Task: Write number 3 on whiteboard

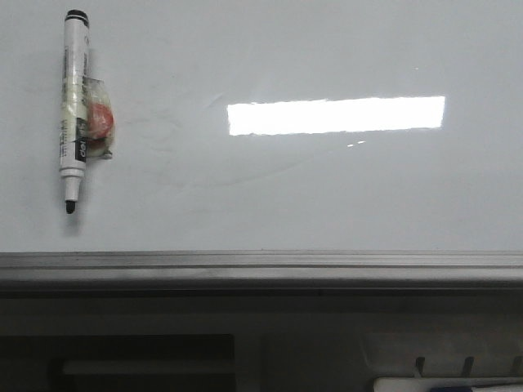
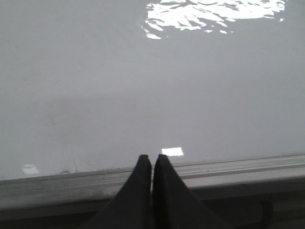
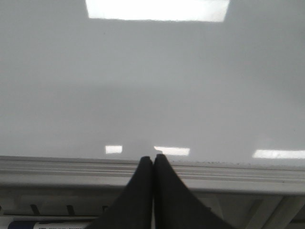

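Note:
The whiteboard (image 1: pixel 327 196) is a glossy pale grey board with faint smudges and a bright rectangular glare; it also fills the left wrist view (image 2: pixel 143 95) and the right wrist view (image 3: pixel 152 86). No number 3 shows on it. A white marker (image 1: pixel 73 106) with a black cap end and black tip lies on the board at the far left, a taped red piece on its side. My left gripper (image 2: pixel 152 157) is shut and empty over the board's near edge rail. My right gripper (image 3: pixel 153 157) is shut and empty over the same rail. Neither gripper shows in the front view.
A grey metal edge rail (image 1: pixel 261 265) runs along the board's near side, also in the left wrist view (image 2: pixel 238 169) and the right wrist view (image 3: pixel 238 171). Below it is a dark shelf (image 1: pixel 147 359) with a white object (image 1: pixel 449 384) at the right.

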Action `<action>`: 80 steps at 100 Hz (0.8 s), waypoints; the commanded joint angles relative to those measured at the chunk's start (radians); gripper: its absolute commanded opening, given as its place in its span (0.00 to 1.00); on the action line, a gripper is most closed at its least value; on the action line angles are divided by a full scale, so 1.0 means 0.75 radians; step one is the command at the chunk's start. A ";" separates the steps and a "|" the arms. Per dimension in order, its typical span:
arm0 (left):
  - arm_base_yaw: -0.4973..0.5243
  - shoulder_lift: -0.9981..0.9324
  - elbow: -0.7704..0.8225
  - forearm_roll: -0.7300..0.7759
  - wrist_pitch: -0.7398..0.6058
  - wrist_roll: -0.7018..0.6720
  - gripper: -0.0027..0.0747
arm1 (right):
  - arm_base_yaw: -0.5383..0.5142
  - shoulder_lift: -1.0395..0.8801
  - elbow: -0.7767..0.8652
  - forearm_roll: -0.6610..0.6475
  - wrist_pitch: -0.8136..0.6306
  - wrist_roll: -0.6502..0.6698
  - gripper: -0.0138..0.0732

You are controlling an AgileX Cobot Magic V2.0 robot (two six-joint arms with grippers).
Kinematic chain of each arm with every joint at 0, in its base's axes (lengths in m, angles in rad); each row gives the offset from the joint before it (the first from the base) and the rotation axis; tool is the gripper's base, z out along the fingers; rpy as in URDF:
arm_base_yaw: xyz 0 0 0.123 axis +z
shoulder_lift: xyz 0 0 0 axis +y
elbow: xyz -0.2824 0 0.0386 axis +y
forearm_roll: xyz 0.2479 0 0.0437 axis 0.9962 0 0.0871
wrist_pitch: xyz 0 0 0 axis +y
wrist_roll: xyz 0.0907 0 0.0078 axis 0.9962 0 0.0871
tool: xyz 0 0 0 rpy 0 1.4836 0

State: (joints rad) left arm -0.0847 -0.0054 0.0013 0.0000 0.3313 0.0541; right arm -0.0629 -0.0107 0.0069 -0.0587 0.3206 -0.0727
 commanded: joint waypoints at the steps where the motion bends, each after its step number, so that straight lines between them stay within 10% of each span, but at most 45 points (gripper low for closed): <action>1: 0.007 -0.033 0.015 -0.012 -0.087 -0.014 0.01 | -0.007 -0.020 0.040 -0.025 -0.121 -0.003 0.10; 80: 0.012 -0.030 0.000 -0.100 -0.364 -0.014 0.01 | -0.007 -0.020 0.040 -0.028 -0.286 -0.003 0.10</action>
State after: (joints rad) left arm -0.0805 -0.0054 0.0013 -0.0603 0.1543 0.0541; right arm -0.0629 -0.0107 0.0069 -0.0662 0.1857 -0.0727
